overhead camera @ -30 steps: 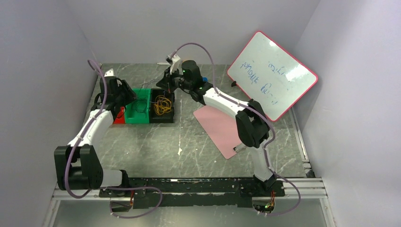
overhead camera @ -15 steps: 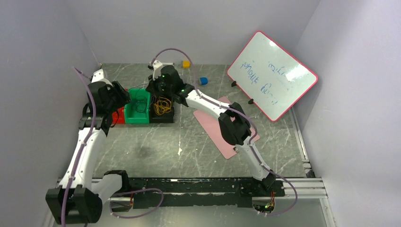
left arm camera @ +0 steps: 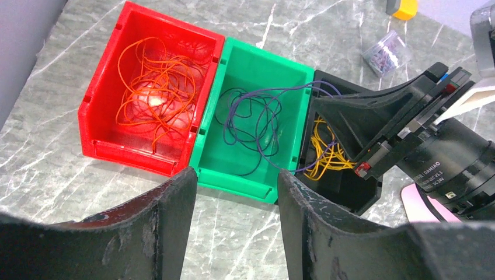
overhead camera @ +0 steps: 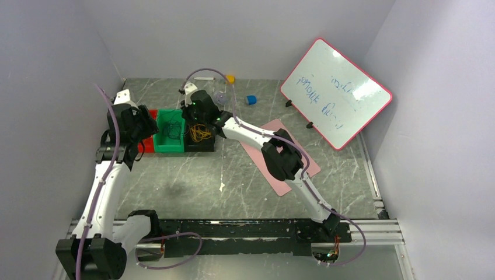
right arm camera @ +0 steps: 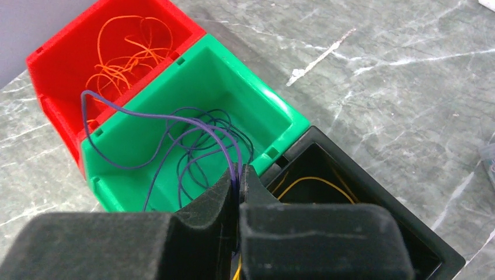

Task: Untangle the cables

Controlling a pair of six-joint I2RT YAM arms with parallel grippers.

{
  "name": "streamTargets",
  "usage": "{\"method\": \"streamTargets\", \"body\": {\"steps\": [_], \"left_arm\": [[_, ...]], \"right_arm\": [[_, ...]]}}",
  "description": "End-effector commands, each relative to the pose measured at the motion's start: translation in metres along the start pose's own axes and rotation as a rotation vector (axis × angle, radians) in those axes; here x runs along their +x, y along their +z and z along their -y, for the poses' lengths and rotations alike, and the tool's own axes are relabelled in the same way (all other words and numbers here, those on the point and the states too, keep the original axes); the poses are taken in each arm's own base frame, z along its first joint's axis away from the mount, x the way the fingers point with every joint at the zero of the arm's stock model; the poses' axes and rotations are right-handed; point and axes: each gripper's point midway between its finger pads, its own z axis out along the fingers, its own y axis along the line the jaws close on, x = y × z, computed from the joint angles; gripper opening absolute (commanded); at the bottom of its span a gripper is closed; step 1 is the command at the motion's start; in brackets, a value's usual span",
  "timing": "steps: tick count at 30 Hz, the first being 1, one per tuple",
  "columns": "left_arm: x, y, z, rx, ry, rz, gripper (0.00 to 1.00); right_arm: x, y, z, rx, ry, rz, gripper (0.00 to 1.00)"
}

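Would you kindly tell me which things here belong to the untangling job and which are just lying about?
Job: thin orange wires in the red plastic bin; thin dark blue wires in the green plastic bin, pinched by the right gripper; thin yellow wires in the black plastic bin.
Lying about: red-framed whiteboard; pink flat mat; small blue object; small yellow object.

Occluded and illegible regions.
You see the yellow cable (right arm camera: pixel 312 179) only in part: the right pincer (right arm camera: pixel 239 176) covers part of the black bin (right arm camera: pixel 392 201); the whiteboard (overhead camera: pixel 335 93) writing is too small to read.
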Motion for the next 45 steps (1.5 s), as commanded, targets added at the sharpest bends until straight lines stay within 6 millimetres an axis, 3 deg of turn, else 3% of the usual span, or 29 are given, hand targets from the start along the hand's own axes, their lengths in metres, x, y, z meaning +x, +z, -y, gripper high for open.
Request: {"method": "streamTargets", "body": {"steps": [1,5,11,22,25,27,32,35,38,39,45], "left_arm": [[0.007,0.004,0.001,0.015,0.009,-0.030,0.58],[0.009,0.006,-0.001,0.004,0.008,-0.037,0.59],[0.015,0.009,-0.003,-0.002,0.007,-0.054,0.59],[0.029,0.016,-0.003,0.007,0.001,-0.092,0.59],[0.032,0.017,-0.003,0.010,0.001,-0.098,0.59],[0.034,0.018,-0.002,0.020,0.005,-0.106,0.60],[0.036,0.020,0.008,0.073,0.000,-0.117,0.60],[0.033,0.021,0.016,0.118,0.004,-0.116,0.61],[0.037,0.023,0.023,0.143,-0.004,-0.161,0.61],[0.039,0.025,0.026,0.158,-0.014,-0.171,0.60],[0.061,0.035,0.035,0.228,0.018,-0.224,0.63]], "right_arm": [[-0.033,-0.006,0.002,0.035,0.023,0.094,0.05],[-0.031,0.000,-0.003,0.029,0.090,0.111,0.15],[-0.038,-0.001,-0.031,-0.112,0.129,0.139,0.32],[-0.032,0.000,-0.062,-0.302,0.089,0.092,0.34],[-0.031,-0.003,-0.059,-0.280,0.099,0.097,0.35],[-0.036,-0.010,-0.046,-0.207,0.105,0.132,0.35],[-0.051,-0.047,0.004,0.007,0.158,0.191,0.35],[-0.064,-0.089,0.036,0.092,0.226,0.245,0.36],[-0.055,-0.129,0.062,0.164,0.260,0.256,0.36],[-0.057,-0.140,0.065,0.177,0.259,0.265,0.36],[-0.021,-0.190,0.069,0.220,0.244,0.203,0.37]]}}
